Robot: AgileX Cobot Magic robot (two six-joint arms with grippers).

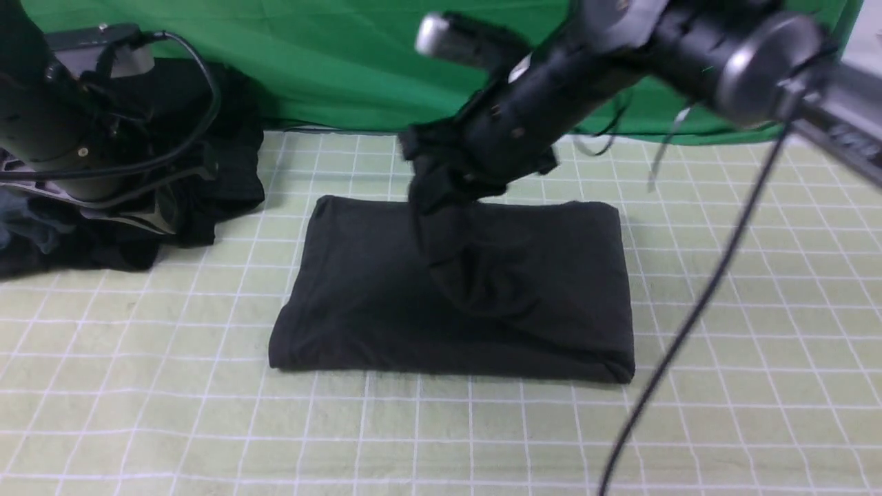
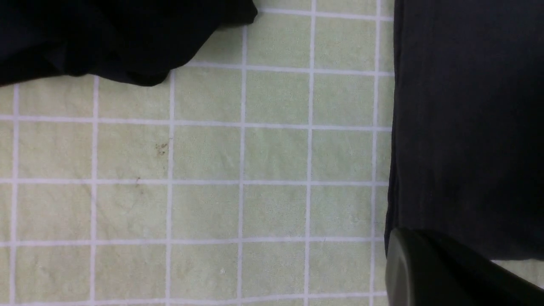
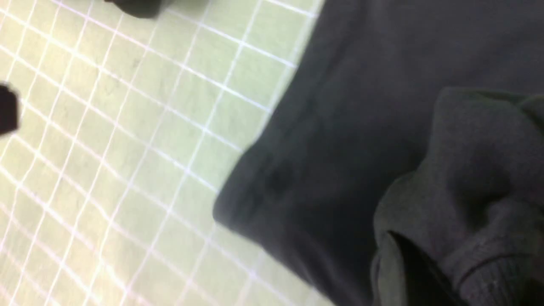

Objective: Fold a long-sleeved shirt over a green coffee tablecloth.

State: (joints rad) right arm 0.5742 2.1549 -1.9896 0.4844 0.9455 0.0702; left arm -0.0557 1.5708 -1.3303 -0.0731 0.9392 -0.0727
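Note:
The long-sleeved shirt (image 1: 365, 303) lies folded into a dark rectangle in the middle of the green coffee tablecloth (image 1: 138, 386). My right arm reaches in from the right above it. My right gripper (image 1: 431, 165) is shut on a bunched part of the shirt, which hangs down from it onto the folded body. In the right wrist view the gathered cloth and a ribbed cuff (image 3: 488, 263) wrap round the right gripper (image 3: 433, 276). My left gripper (image 2: 429, 267) is shut and holds nothing; it hovers at the shirt's edge (image 2: 463, 127) over the gridded cloth (image 2: 238, 170).
A blacker bundle of garments (image 1: 213, 165) lies at the back left under my left arm, and it shows again as the black bundle (image 2: 106, 38) in the left wrist view. A plain deep-green cloth (image 1: 331, 62) hangs behind. A black cable (image 1: 689, 324) dangles at the right.

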